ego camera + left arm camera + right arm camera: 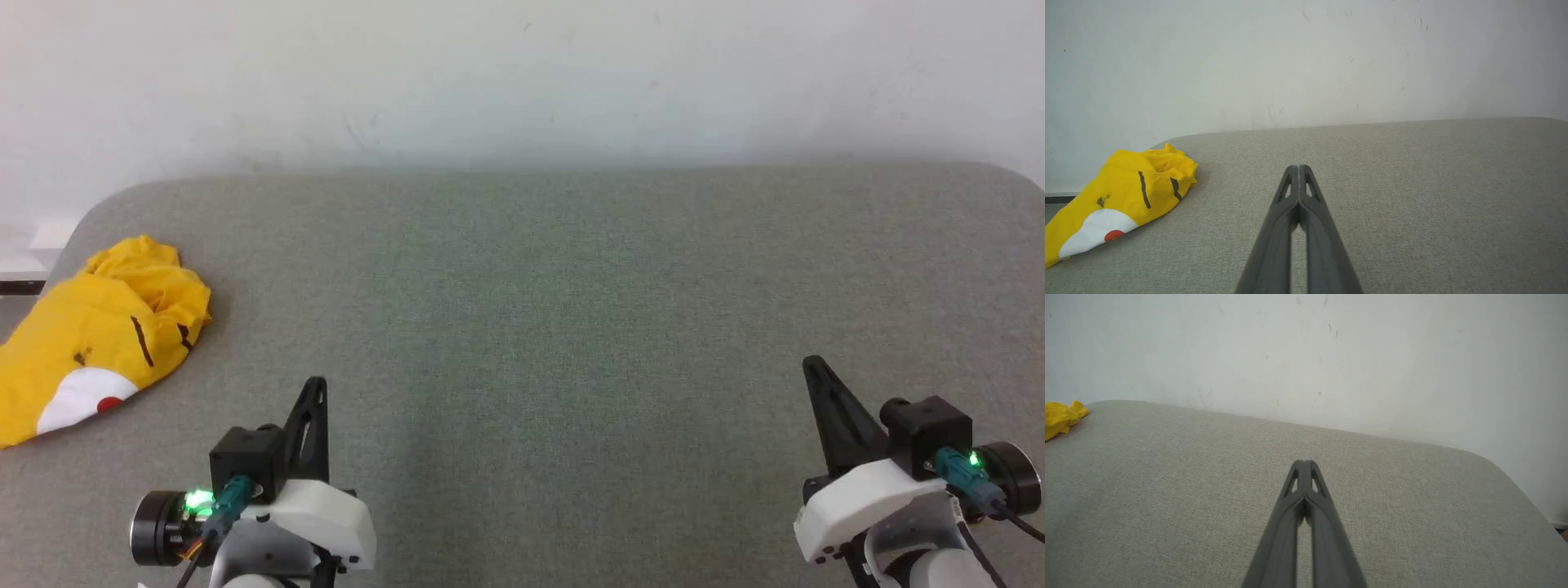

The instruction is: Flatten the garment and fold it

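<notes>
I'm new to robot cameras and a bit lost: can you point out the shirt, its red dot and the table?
Shirt [90, 335]: head view, crumpled yellow middle.
Red dot [108, 403]: head view, the dot's centre.
Table [571, 327]: head view, bare grey top.

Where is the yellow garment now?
Head view: the garment lies crumpled at the left edge of the table, left of the left end effector.

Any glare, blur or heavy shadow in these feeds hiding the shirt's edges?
Head view: even light, no glare, the garment cropped by the frame's left edge. Left wrist view: garment sharp, faint shadow beside it. Right wrist view: evenly lit, the right gripper slightly blurred near the lens.
</notes>
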Controlling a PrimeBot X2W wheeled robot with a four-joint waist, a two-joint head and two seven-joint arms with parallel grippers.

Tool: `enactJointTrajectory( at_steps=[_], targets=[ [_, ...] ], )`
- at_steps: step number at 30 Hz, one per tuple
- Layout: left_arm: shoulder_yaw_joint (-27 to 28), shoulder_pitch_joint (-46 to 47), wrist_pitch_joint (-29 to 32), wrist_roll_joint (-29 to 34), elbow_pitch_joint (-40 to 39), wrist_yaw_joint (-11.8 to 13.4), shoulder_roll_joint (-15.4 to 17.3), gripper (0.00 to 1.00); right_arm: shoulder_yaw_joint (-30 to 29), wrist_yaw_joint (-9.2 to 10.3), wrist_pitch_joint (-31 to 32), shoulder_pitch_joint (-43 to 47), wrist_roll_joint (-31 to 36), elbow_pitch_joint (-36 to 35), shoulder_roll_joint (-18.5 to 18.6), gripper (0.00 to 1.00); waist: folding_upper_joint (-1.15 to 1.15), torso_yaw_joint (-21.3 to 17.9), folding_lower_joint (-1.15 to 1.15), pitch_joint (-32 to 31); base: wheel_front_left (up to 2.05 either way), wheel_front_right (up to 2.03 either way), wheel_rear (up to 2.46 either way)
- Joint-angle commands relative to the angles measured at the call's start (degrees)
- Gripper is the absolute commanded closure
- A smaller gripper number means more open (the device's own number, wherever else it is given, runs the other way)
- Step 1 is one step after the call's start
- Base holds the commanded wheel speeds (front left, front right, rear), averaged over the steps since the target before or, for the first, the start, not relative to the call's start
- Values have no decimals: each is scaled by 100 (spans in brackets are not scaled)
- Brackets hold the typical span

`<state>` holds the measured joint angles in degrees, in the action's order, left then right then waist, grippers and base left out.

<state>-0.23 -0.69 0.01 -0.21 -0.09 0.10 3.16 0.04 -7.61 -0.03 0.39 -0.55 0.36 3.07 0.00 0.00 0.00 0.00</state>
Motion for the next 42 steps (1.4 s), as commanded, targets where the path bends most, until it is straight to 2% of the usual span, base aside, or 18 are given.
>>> enactJointTrajectory(
  at_steps=[1,19,20,31,42],
  targets=[
    [23,69,-1,21,9,-10,-28,100,-4,12,3,-39,55,-36,-19,100,0,0,0,0,0,0,0],
    [23,69,-1,21,9,-10,-28,100,-4,12,3,-39,55,-36,-19,100,0,0,0,0,0,0,0],
    [-2,-1,0,0,-1,0,1,0,0,0,0,1,-3,3,1,0,0,0,0,0,0,0,0],
    [-110,56,-87,-62,97,75,1,0,-42,0,-71,20,-43,29,4,0,0,47,0,0,0,0,0],
    [-210,139,-222,-153,230,200,17,0,-92,1,-194,31,-105,56,2,0,0,386,0,2,0,0,0]
  ],
)
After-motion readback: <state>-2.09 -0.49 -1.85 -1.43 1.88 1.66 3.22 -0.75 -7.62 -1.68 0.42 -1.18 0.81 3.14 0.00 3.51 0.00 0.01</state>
